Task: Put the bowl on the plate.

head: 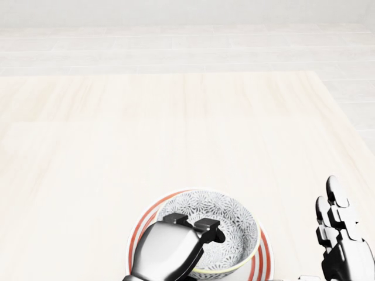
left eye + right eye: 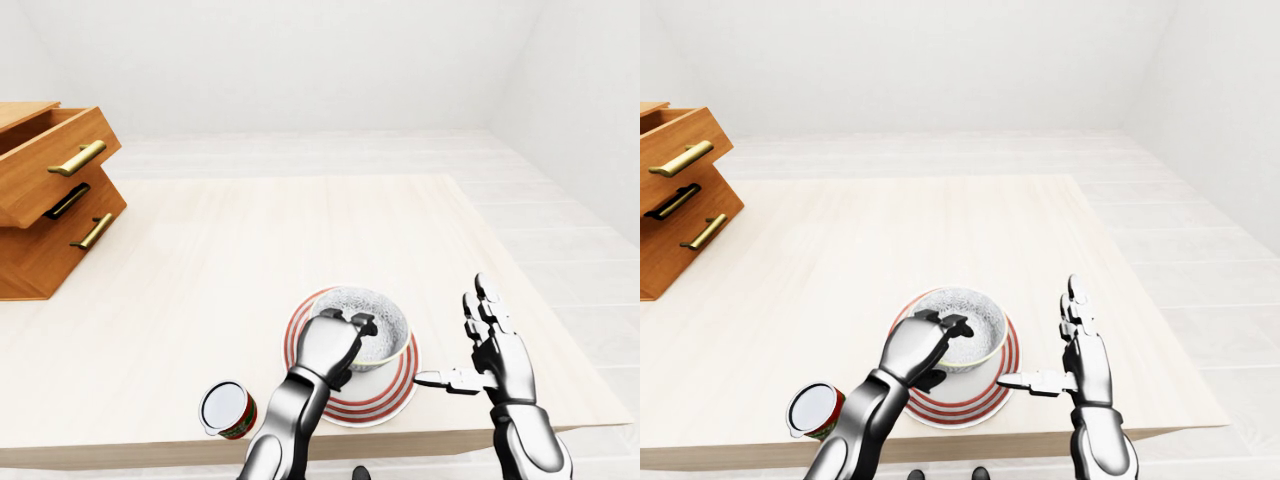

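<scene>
A patterned grey-white bowl (image 1: 228,225) sits tilted on the red-striped plate (image 1: 265,257) near the bottom edge of the table. My left hand (image 1: 193,225) is at the bowl's near rim. Its fingers (image 2: 345,320) are uncurled and stretch over the rim, while the thumb stays outside below, so the hand looks open. My right hand (image 2: 468,345) stands to the right of the plate, apart from it, with fingers spread upward and nothing in it.
A red can with a white lid (image 2: 225,408) stands left of the plate, close to the table's lower edge (image 2: 120,445). A wooden drawer chest (image 2: 50,200) with its upper drawer pulled out sits at the far left.
</scene>
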Robot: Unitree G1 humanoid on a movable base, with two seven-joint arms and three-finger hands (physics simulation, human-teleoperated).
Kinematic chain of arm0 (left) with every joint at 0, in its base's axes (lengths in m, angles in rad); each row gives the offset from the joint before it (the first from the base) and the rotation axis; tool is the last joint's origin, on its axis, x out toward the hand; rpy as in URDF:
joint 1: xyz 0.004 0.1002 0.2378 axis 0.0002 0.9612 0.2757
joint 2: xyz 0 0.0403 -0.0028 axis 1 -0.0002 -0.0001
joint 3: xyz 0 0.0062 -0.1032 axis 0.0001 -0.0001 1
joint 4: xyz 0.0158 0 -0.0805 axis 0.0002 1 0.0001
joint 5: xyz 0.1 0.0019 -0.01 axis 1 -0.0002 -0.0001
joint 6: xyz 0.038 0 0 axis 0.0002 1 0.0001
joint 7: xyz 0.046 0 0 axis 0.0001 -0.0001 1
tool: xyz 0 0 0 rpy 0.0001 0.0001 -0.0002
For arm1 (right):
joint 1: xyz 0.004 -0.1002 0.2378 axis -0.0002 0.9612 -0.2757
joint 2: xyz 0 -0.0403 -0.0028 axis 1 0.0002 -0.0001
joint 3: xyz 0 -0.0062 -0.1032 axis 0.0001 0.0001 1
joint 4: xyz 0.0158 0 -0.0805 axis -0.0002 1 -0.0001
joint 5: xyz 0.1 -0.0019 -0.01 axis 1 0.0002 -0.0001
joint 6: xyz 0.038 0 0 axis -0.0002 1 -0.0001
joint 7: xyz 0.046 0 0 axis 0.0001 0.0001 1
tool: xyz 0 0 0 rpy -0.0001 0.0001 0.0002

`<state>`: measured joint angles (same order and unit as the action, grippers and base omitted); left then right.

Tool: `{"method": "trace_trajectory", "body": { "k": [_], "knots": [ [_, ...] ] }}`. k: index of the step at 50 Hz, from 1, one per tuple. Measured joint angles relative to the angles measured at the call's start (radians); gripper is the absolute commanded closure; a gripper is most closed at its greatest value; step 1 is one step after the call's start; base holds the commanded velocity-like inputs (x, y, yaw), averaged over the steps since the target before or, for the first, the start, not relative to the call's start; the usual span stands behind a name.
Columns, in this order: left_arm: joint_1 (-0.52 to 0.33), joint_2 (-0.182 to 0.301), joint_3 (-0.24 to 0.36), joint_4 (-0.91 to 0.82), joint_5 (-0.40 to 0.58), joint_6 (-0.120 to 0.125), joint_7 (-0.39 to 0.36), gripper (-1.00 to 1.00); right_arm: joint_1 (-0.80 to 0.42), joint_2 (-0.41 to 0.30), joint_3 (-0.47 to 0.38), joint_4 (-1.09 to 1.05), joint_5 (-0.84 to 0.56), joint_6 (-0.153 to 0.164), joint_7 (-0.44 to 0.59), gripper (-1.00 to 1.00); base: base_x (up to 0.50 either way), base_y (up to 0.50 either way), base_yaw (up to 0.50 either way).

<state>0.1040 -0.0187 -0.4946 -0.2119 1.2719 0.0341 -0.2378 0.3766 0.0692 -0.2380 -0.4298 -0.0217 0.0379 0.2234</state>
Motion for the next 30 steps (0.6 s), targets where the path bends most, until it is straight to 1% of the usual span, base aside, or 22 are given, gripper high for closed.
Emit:
{"method": "trace_trajectory", "body": {
  "k": [11, 13, 16, 19, 27, 28, 30],
  "knots": [
    [0.008, 0.005, -0.002, -0.01, 0.002, 0.005, -0.006, -0.11, -0.001, -0.002, 0.004, 0.006, 0.0, -0.003, -0.003, -1.0, 0.0, 0.0, 0.0],
    [0.01, 0.007, -0.003, -0.014, 0.003, 0.006, -0.009, -0.12, -0.001, -0.002, 0.005, 0.006, 0.0, -0.004, -0.004, -1.0, 0.0, 0.0, 0.0],
    [0.014, 0.009, -0.005, -0.022, 0.005, 0.008, -0.015, -0.22, 0.0, -0.003, 0.006, 0.007, 0.0, -0.005, -0.004, -1.0, 0.0, 0.0, 0.0],
    [0.017, 0.011, -0.005, -0.032, 0.007, 0.011, -0.023, -0.21, 0.0, -0.003, 0.006, 0.008, 0.0, -0.005, -0.005, -1.0, 0.0, 0.0, 0.0],
    [0.027, 0.021, -0.004, -0.06, 0.011, 0.018, -0.045, -0.3, -0.003, -0.005, 0.006, 0.008, 0.001, -0.004, -0.006, -1.0, 0.0, 0.0, 0.0],
    [0.029, 0.022, -0.004, -0.064, 0.012, 0.019, -0.047, -0.27, -0.003, -0.005, 0.006, 0.009, 0.001, -0.003, -0.006, -1.0, 0.0, 0.0, 0.0],
    [0.034, 0.025, -0.004, -0.073, 0.013, 0.021, -0.053, -0.29, -0.004, -0.005, 0.007, 0.009, 0.001, -0.003, -0.006, -1.0, 0.0, 0.0, 0.0]
  ]
}}
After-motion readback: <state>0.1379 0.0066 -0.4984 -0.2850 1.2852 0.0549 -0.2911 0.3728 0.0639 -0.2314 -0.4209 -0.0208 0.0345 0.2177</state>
